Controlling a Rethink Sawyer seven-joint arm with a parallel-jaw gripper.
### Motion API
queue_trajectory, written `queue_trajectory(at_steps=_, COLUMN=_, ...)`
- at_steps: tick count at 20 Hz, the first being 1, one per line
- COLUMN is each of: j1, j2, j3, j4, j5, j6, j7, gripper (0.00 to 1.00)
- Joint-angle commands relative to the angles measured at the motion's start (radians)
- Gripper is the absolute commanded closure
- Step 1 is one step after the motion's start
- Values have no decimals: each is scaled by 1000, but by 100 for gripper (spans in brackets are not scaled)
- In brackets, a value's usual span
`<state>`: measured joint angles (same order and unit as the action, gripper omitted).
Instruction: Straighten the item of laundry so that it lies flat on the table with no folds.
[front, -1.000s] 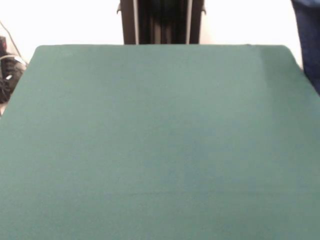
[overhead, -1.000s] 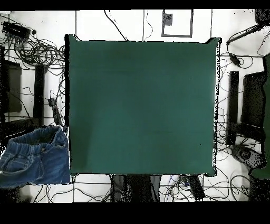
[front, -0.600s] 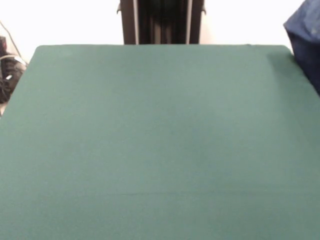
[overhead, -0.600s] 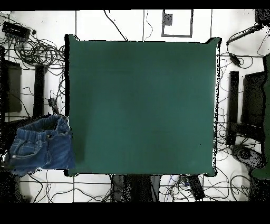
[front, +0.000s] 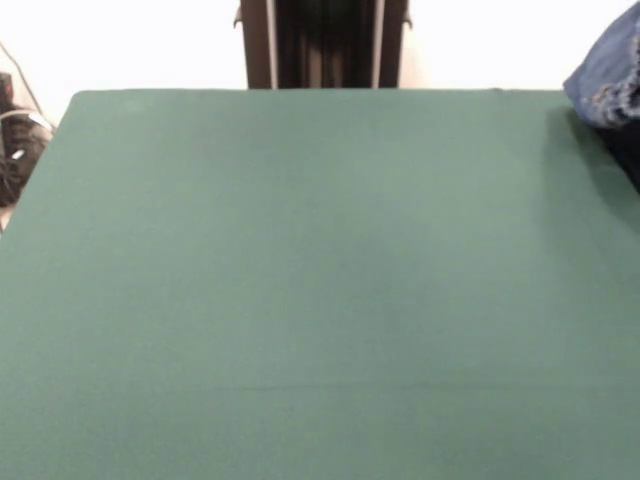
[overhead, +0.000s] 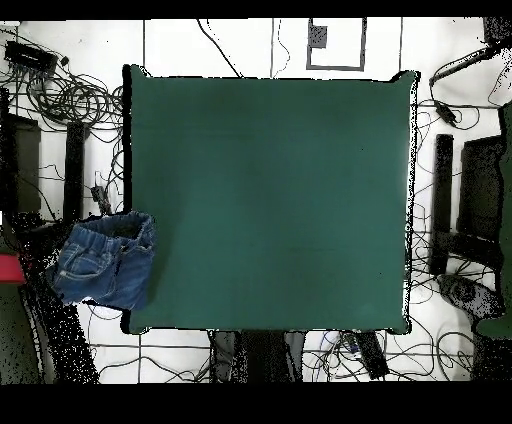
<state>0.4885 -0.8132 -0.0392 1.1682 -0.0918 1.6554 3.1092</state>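
The item of laundry (overhead: 105, 260), a small pair of blue denim jeans, is bunched up at the table's left edge in the overhead view, waistband uppermost. Its right part overlaps the green table (overhead: 270, 200) near the lower left corner. What holds it up is hidden. In the front view only a blue denim bulge of the item of laundry (front: 608, 72) shows at the far right, above the table (front: 300, 280). Neither view shows the gripper or the arm.
The robot's dark pedestal (front: 322, 45) stands at the table's far side. Cables and black boxes (overhead: 70, 170) lie on the white floor around the table. A red and dark shape (overhead: 8, 268) sits at the overhead view's left edge.
The jeans have moved toward the table: right and slightly up in the overhead view, now overlapping its edge. In the front view more light denim shows at the right.
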Motion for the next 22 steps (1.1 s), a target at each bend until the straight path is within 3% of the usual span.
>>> queue_trajectory(at_steps=1, j1=-85, j2=-110, j3=-57, j4=135, j5=17, j6=-101, j7=52, gripper=100)
queue_trajectory(at_steps=10, j1=-274, j2=-199, j3=-27, j4=284, j5=-43, j6=-249, j7=-266, gripper=100)
queue_trajectory(at_steps=16, j1=-367, j2=-210, j3=21, j4=283, j5=-92, j6=-240, j7=-337, gripper=100)
queue_trajectory(at_steps=22, j1=-401, j2=-193, j3=47, j4=292, j5=-179, j6=-296, j7=-356, gripper=100)
